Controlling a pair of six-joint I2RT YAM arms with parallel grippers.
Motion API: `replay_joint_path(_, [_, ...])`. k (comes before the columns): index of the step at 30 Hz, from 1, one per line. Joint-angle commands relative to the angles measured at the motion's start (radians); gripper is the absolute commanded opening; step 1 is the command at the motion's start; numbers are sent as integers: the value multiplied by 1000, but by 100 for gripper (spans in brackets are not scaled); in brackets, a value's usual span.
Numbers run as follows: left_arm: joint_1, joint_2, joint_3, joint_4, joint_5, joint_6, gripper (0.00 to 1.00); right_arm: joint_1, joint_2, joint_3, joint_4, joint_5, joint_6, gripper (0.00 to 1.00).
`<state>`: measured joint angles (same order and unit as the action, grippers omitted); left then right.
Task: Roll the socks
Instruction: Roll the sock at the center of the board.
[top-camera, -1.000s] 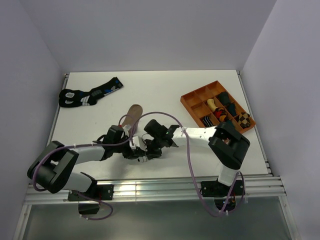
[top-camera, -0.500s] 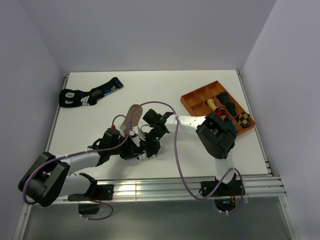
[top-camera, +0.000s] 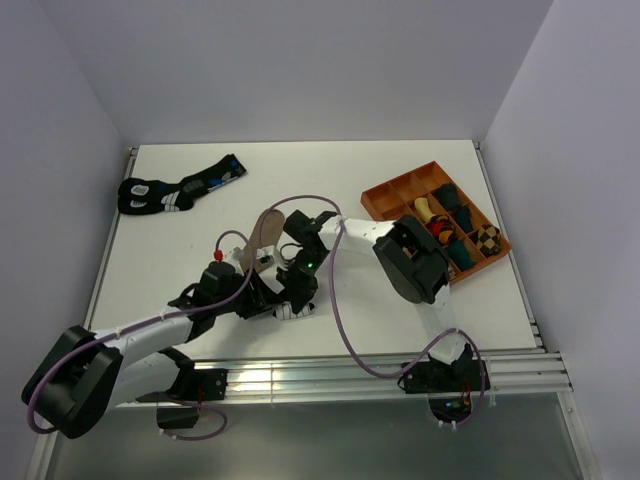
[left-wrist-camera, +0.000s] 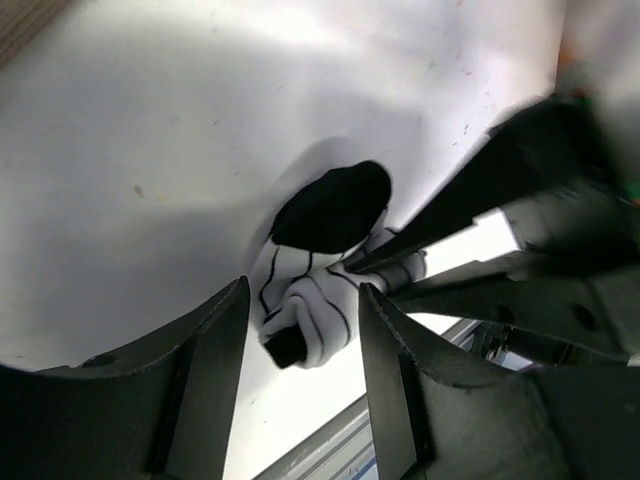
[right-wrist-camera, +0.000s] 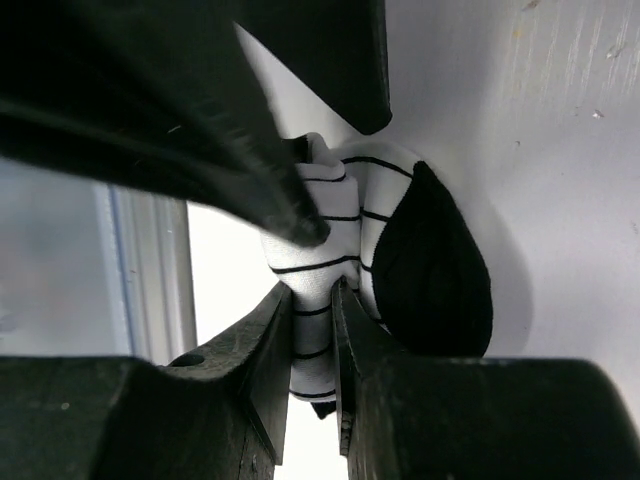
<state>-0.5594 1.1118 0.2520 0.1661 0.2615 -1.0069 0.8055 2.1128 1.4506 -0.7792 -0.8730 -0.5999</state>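
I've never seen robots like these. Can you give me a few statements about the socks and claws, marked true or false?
The right claw pinches the white sock. True.
The left claw is clamped shut. False: it is open.
The tan sock lies in the tray. False: it lies on the table.
The black socks lie near the table's far left corner. True.

Both arms reach over the white table (top-camera: 330, 180), with the left gripper (top-camera: 262, 300) and right gripper (top-camera: 298, 292) close together at the white striped sock (top-camera: 290, 311). The tan sock (top-camera: 267, 232) lies just behind them. Black socks (top-camera: 175, 190) lie far left, and an orange tray (top-camera: 385, 200) of rolled bundles sits at the right.
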Motion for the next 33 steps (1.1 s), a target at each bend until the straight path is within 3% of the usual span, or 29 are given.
replay_joint_path(1, [-25, -46, 9, 10, -67, 34, 53, -5, 73, 33, -69, 37, 2, 16])
replay_joint_path(10, [-109, -121, -30, 42, -186, 51, 55, -28, 151, 106, -144, -9, 2, 16])
replay_joint_path(19, [-215, -98, -94, 203, -257, 37, 55, -49, 210, 151, -181, -35, 0, 16])
replay_joint_path(33, [-223, -78, -74, 125, -314, 34, 48, -55, 240, 183, -213, -49, -8, 16])
